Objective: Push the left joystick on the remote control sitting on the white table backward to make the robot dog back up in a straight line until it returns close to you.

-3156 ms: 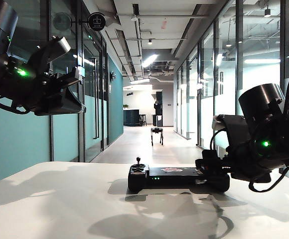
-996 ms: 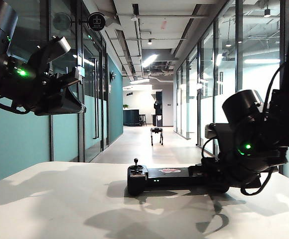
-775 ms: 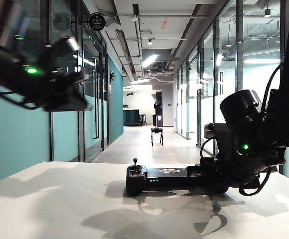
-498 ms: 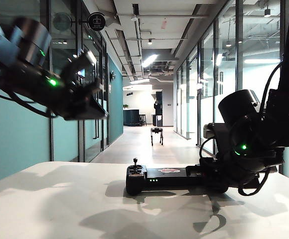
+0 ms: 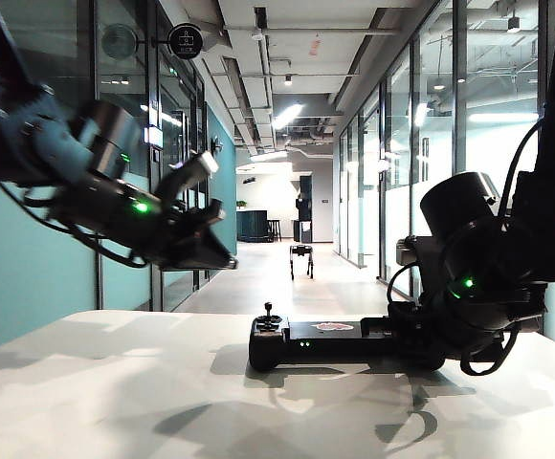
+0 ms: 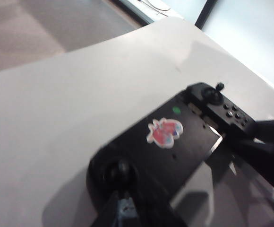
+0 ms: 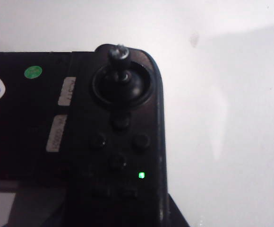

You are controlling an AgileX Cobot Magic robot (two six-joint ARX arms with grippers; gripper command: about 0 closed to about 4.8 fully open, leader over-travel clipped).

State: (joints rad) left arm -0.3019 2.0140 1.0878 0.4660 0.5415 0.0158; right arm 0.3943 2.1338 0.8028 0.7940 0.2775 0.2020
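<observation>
I see the remote control (image 5: 340, 342) lying flat on the white table (image 5: 115, 402). The right gripper (image 5: 407, 337) sits at the controller's right end, on the table; its body hides the fingers in the exterior view, but its jaws are partly open, most likely closed on the controller.

The left gripper (image 5: 215, 256) hangs in the air above and to the left of the controller, apart from it. Its jaws look closed on nothing, though its wrist view is blurred.

The left joystick (image 5: 269, 311) stands upright ahead of and below the left jaws, untouched. The robot dog (image 5: 301, 258) stands far down the corridor.
</observation>
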